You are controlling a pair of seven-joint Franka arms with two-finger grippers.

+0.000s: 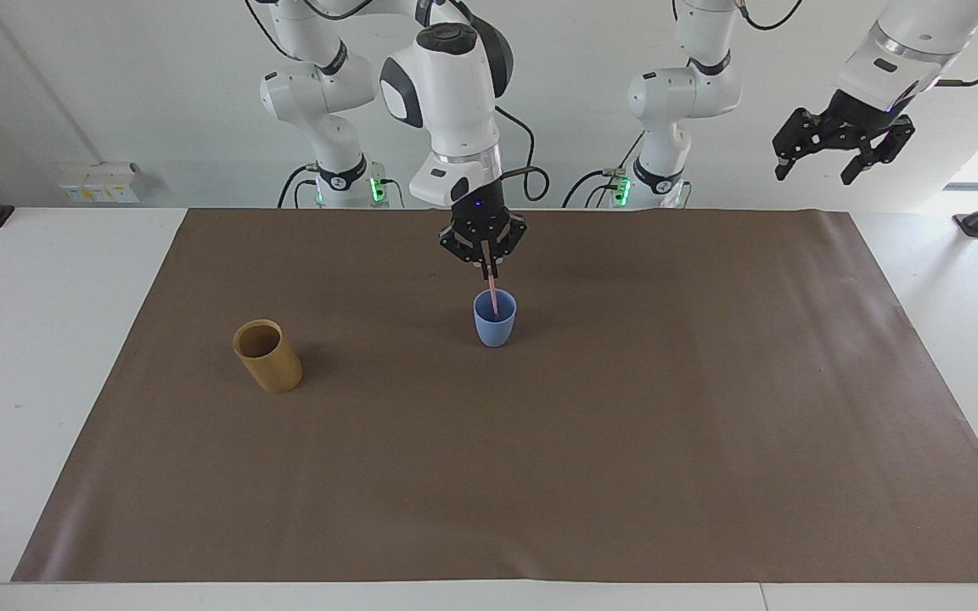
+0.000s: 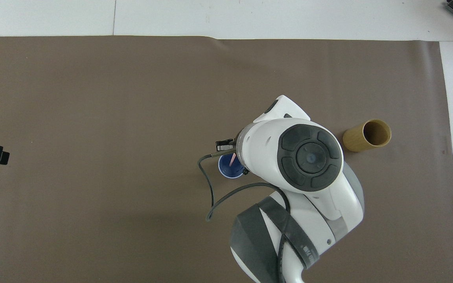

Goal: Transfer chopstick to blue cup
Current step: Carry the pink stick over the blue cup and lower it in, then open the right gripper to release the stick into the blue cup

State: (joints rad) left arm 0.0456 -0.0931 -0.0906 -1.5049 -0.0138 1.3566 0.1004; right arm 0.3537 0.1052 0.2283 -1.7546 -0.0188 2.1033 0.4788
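The blue cup (image 1: 495, 318) stands upright on the brown mat near the middle of the table, and shows partly under the arm as the blue cup (image 2: 227, 169) in the overhead view. My right gripper (image 1: 489, 272) hangs just above it, shut on the top of the pale pink chopstick (image 1: 493, 297). The stick points almost straight down, its lower end inside the cup. A short piece of the chopstick (image 2: 232, 160) shows over the cup's mouth. My left gripper (image 1: 822, 170) waits high up, open and empty, over the left arm's end of the table.
A tan bamboo-coloured cup (image 1: 267, 355) stands upright toward the right arm's end of the mat, also seen as the tan cup (image 2: 367, 135) from overhead. The brown mat (image 1: 540, 475) covers most of the white table.
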